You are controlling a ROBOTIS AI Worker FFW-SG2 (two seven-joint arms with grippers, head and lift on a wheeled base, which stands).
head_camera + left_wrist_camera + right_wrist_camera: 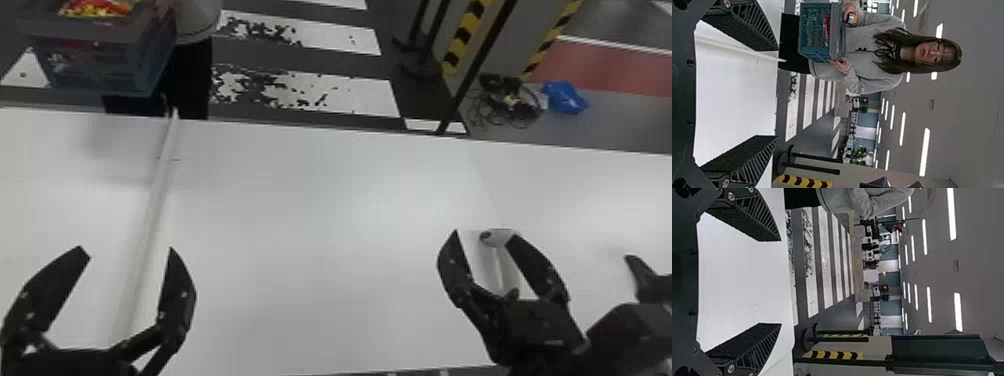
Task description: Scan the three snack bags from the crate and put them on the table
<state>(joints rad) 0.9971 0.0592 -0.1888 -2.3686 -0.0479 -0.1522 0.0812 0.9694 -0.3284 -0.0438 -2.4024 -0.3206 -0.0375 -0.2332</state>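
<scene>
Beyond the far edge of the table [310,200], toward its left part, a person's hands [840,64] support the crate [100,60]. A red-and-yellow snack bag [97,8] shows at the crate's mouth; whether all three bags lie inside cannot be told. Above the near part of the table, the left gripper [128,249] and the right gripper [483,234] each stand wide, with nothing between their fingers. A pale strip [145,225] crosses the left part of the table; a small grey-and-white object [500,237], identity unclear, lies on the right part, beside the right gripper.

Handling (judged): the bag is probably light, soft and slick-skinned, its filling brittle and loose. A sealed end or gathered fold should offer the best hold, pinched lightly; closing hard on the full middle could crush the contents, and a shallow grip could let the film slip. Scanning would call for the printed code to be kept flat and uncovered. The task appears to be at its start, with the crate to be set on the table first.
</scene>
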